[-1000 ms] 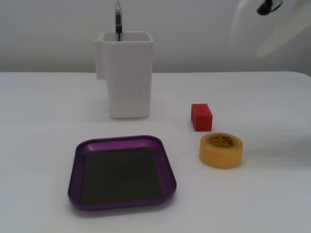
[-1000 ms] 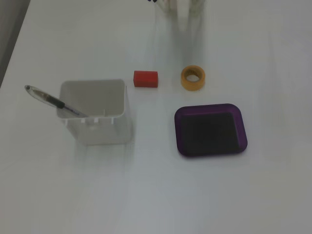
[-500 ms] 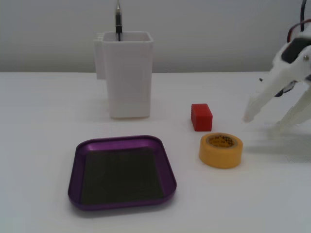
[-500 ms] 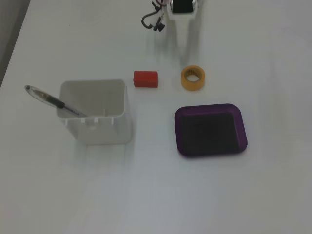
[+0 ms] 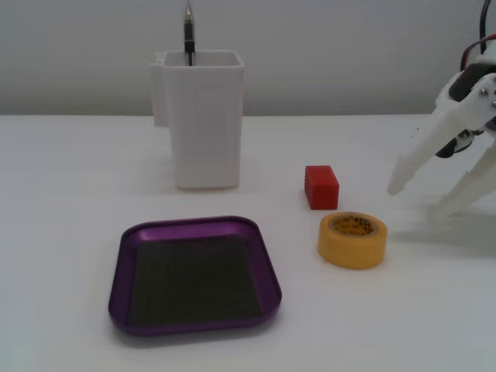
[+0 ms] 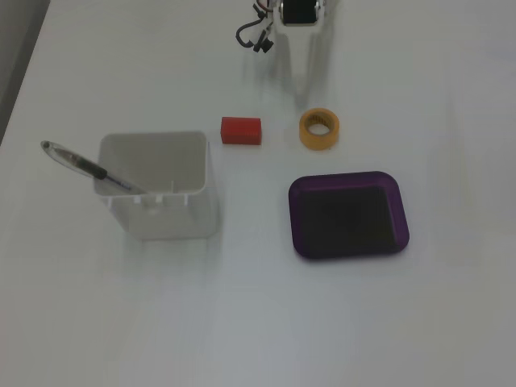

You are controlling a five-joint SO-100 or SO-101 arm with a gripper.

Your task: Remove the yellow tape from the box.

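The yellow tape point(image 5: 353, 252) point(image 6: 319, 143) lies flat on the white table, outside the box and next to the red block. The box point(image 5: 194, 225) point(image 6: 347, 175), a shallow purple tray with a dark bottom, has nothing in it. In a fixed view my white gripper point(image 5: 417, 200) hangs open at the right edge, its tips just above the table, right of and beyond the tape, with nothing between the fingers. From above, the gripper point(image 6: 302, 76) reaches down from the top edge toward the tape, its pale fingers hard to tell from the table.
A red block point(image 5: 321, 187) point(image 6: 241, 130) sits by the tape. A tall white container point(image 5: 203, 116) point(image 6: 157, 185) holds a pen point(image 6: 85, 167). The arm's dark cable point(image 6: 251, 36) loops near the top edge.
One second ago the arm was a blur high at the right. It has come down beside the tape with its fingers open and barely moved in the last half second. Tape, block and box stayed put.
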